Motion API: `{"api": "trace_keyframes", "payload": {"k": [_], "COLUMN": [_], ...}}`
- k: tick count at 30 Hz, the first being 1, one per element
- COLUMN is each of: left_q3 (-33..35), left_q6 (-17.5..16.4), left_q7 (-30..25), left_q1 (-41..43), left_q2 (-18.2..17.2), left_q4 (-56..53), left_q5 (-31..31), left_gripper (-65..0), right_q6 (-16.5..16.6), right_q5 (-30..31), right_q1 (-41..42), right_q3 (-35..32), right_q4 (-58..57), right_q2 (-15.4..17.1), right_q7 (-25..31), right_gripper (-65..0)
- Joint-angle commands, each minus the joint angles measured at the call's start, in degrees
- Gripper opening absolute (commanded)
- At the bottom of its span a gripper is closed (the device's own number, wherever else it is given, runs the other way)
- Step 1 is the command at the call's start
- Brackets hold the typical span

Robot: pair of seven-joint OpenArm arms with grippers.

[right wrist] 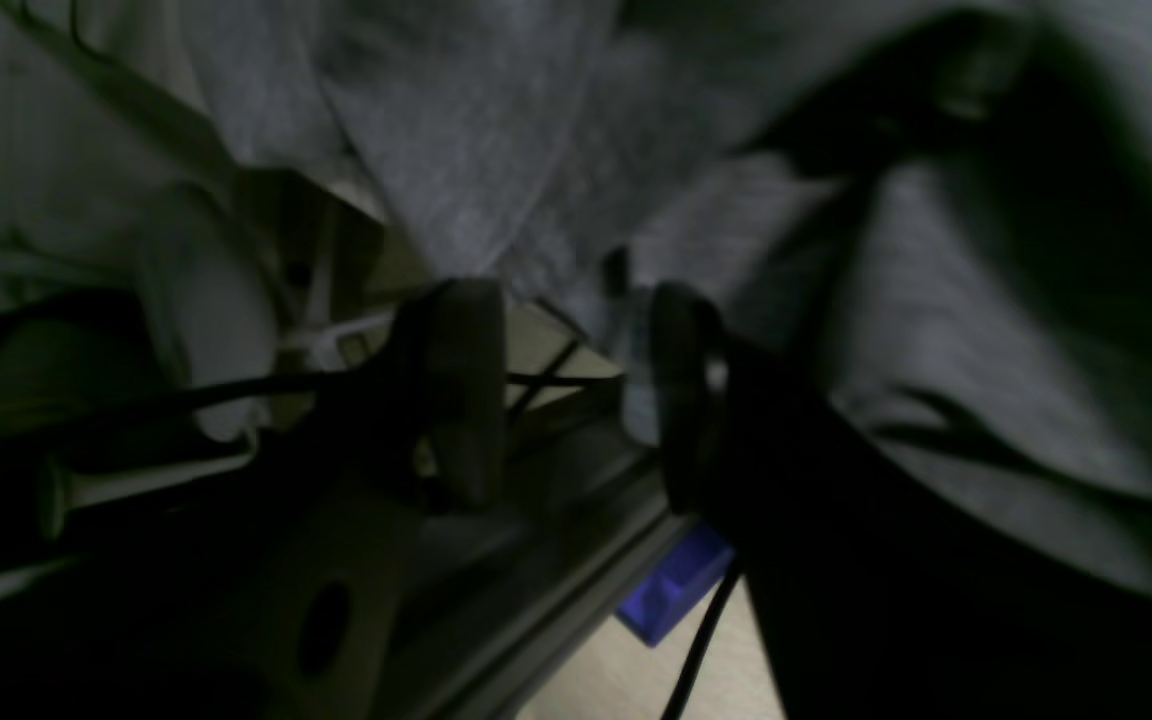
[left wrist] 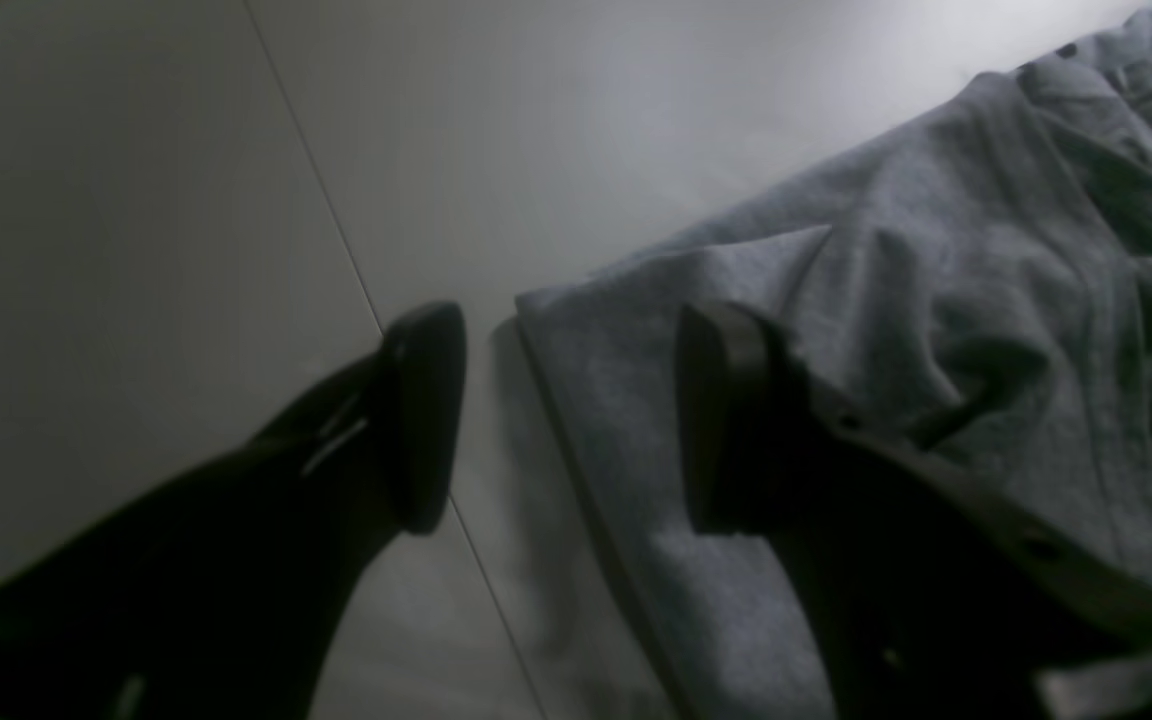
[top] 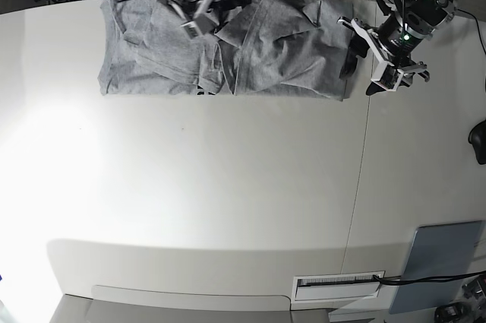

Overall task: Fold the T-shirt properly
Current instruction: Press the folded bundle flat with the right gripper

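Observation:
The heather-grey T-shirt point(top: 228, 53) lies rumpled along the table's far edge, plain side up, with no lettering showing. My left gripper point(top: 361, 74) is open at the shirt's right end. In the left wrist view my left gripper point(left wrist: 576, 420) straddles the hem: one finger point(left wrist: 726, 420) is over the T-shirt point(left wrist: 936, 300), the other point(left wrist: 426, 420) is over bare table. My right gripper point(top: 203, 15) hovers over the shirt's far middle. In the right wrist view my right gripper point(right wrist: 571, 395) is open, with the T-shirt's folds point(right wrist: 476, 120) just beyond the fingertips and nothing clearly between them.
A flat grey-blue pad point(top: 440, 262) lies at the near right corner. A black object point(top: 478, 144) sits at the right edge. A table seam point(top: 357, 209) runs front to back. Cables point(right wrist: 696, 640) and a blue block point(right wrist: 671, 585) lie behind the far edge.

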Motion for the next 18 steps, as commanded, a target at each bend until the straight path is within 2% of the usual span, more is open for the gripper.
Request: {"api": "trace_keyframes", "payload": {"k": [1, 10, 16, 18], "left_q3": [-0.37, -0.37, -0.37, -0.37], "left_q6": [0.00, 0.00, 0.02, 0.02], "left_q7": [-1.25, -1.25, -1.22, -1.22], "left_q1": [0.02, 0.02, 0.02, 0.02], "left_q2": [-0.33, -0.33, -0.33, -0.33], "left_q4": [0.94, 0.94, 0.94, 0.94], "left_q5": [-0.79, -0.79, -0.79, -0.79], "left_gripper": [-33.1, -33.1, -33.1, -33.1], "right_q6": [0.26, 0.48, 1.03, 2.45], "right_q5": [0.28, -5.01, -4.07, -2.47], "right_q1": [0.28, 1.92, 8.22, 10.05], "right_q3": [-0.26, -0.79, -2.93, -5.27], "right_q4": [0.74, 0.44, -6.88, -9.38], "right_q2": [0.00, 0.00, 0.00, 0.00], "right_q7": [0.66, 1.18, -1.64, -2.58], "right_gripper": [-40.8, -40.9, -41.0, -41.0]}}
